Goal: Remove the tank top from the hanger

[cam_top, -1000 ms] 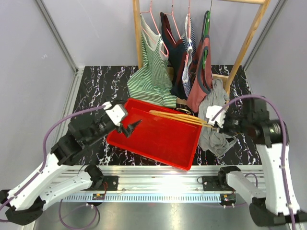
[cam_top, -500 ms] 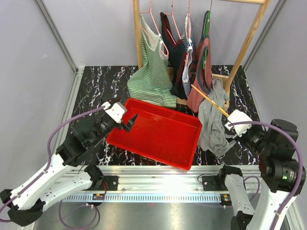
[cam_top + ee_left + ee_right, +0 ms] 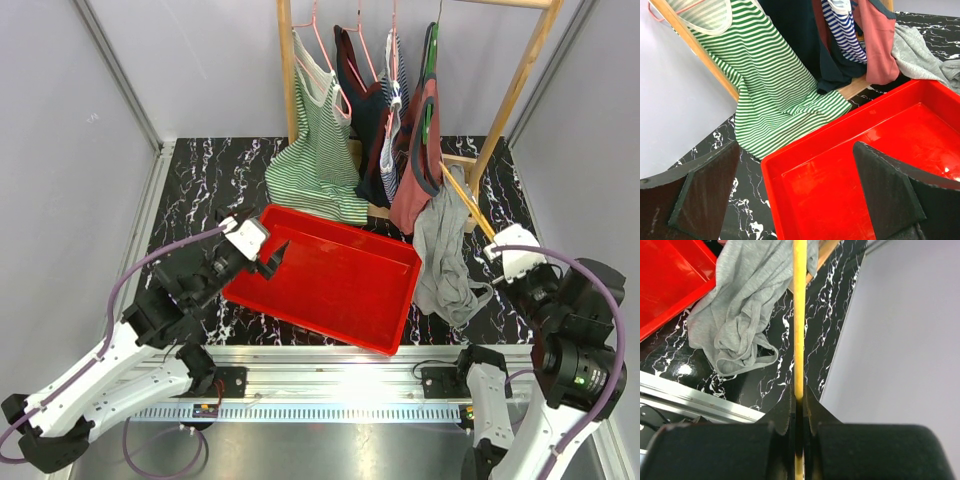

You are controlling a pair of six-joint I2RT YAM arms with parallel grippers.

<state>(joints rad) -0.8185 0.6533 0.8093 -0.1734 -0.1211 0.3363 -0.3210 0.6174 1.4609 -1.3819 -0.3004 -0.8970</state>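
One yellow hanger: clamped in right gripper, long axis pointed ahead across grey tank top.
Left gripper: spread open, farther off.

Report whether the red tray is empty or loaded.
Empty: the red tray shows only bare floor; the grey tank top lies beside it.

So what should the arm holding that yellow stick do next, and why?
Probably draw the hanger a little to the right, clear of the gray tank top. The right gripper is shut on one end, while the far end reaches over the crumpled top on the table; whether it is free of the straps is unclear.
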